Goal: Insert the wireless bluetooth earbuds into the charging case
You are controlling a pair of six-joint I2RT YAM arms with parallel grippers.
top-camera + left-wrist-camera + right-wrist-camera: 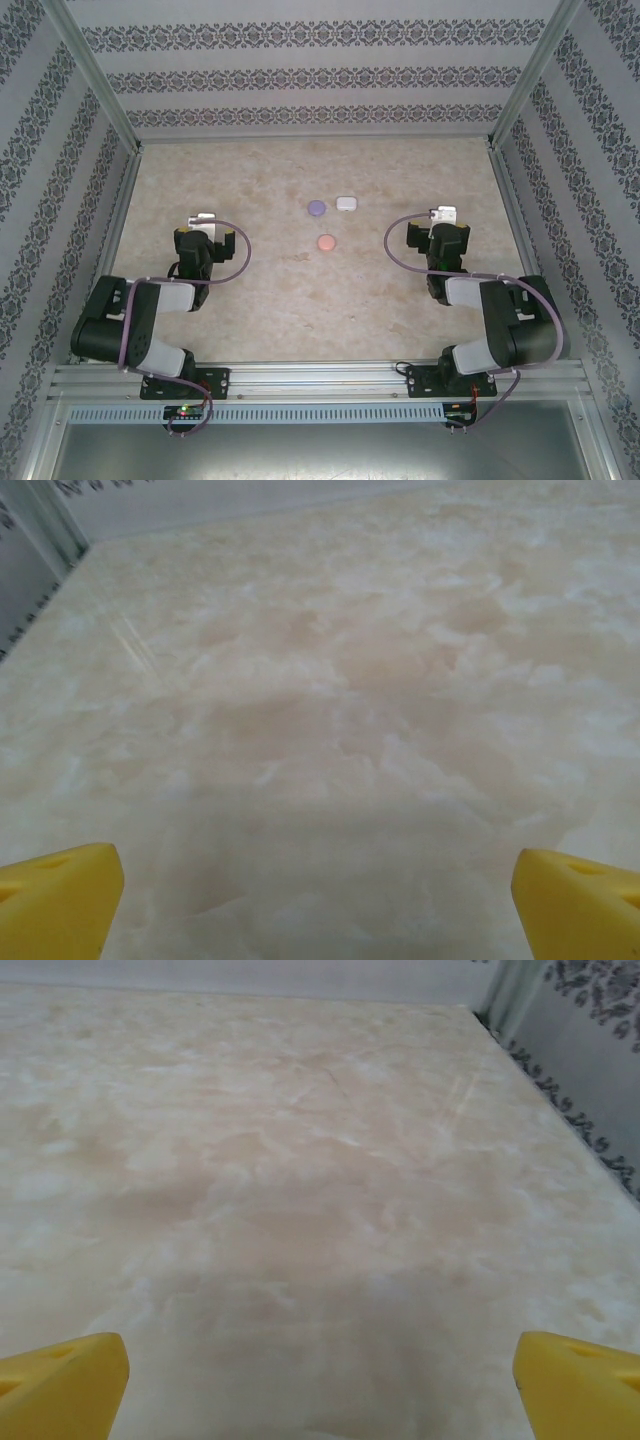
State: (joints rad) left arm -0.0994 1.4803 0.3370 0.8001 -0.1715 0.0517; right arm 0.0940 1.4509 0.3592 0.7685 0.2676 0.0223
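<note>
1. Yellow pads (55, 900) of the left jaws are sitting at the two bottom corners of the left wrist view, far apart. So the left jaws are standing wide open and holding nothing.
2. Right jaws are doing the same. Their yellow pads (60, 1385) are sitting wide apart with bare bench between them.
3. Both jaws are hanging over the pale, cloudy bench (250, 300), each on its own side. The left arm (130, 320) and the right arm (500, 320) are folding back toward the near edge.
4. Further out, in the middle of the bench, three little things that look like cases are lying close together. The purple case (317, 208) is lying just beside the white case (346, 203). The pink case (326, 242) is lying a bit nearer the arms.
5. The earbuds are too tiny to make out from above. I cannot tell if they are lying beside the cases or inside them.
6. I am guessing the job is only starting, and the step now is reaching toward the middle.
7. Going slowly is helping here: one arm should be moving in until its wrist view is catching the cases up close.
8. After that, I am thinking gentle pinching is best, with each earbud matching its case's colour and the other jaws steadying that case.
</note>
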